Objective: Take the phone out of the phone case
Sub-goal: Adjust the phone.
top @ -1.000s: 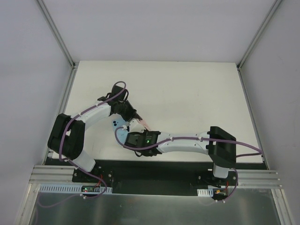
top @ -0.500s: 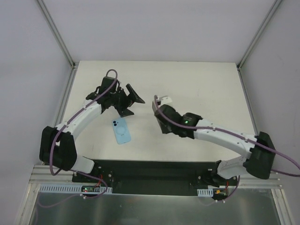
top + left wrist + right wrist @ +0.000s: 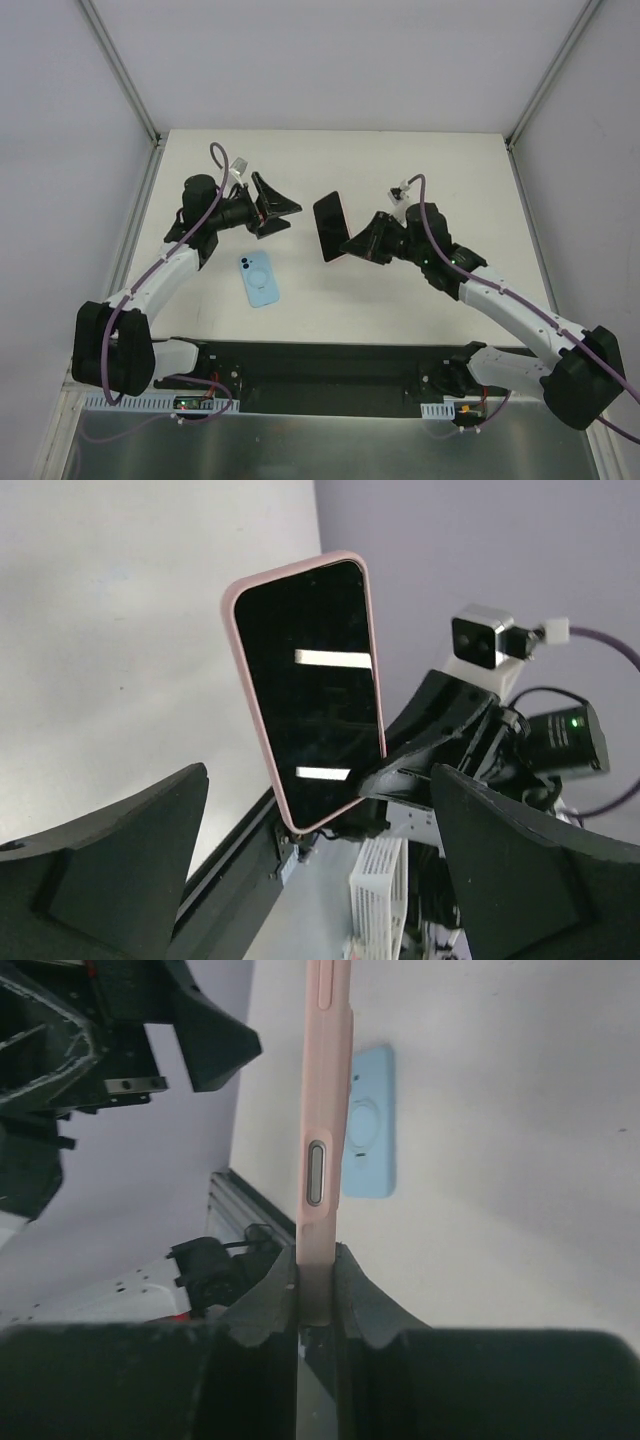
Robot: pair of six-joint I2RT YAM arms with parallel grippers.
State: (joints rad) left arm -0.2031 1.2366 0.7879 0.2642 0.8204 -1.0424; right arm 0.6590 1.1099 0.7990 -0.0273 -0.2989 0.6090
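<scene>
While my right gripper [image 3: 352,245] is clamped on one end of the pink-edged phone [image 3: 329,226], holding it up on edge in the air over mid-table with the dark screen facing left, my left gripper [image 3: 274,212] hangs across from it, spread wide with nothing in it. The blue phone case [image 3: 259,278] lies flat on the table [image 3: 430,170], near-left of the phone.

Upright phone [image 3: 330,227] midair ahead of left jaws; blue case [image 3: 260,278] flat on table [image 3: 420,170], room around.
</scene>
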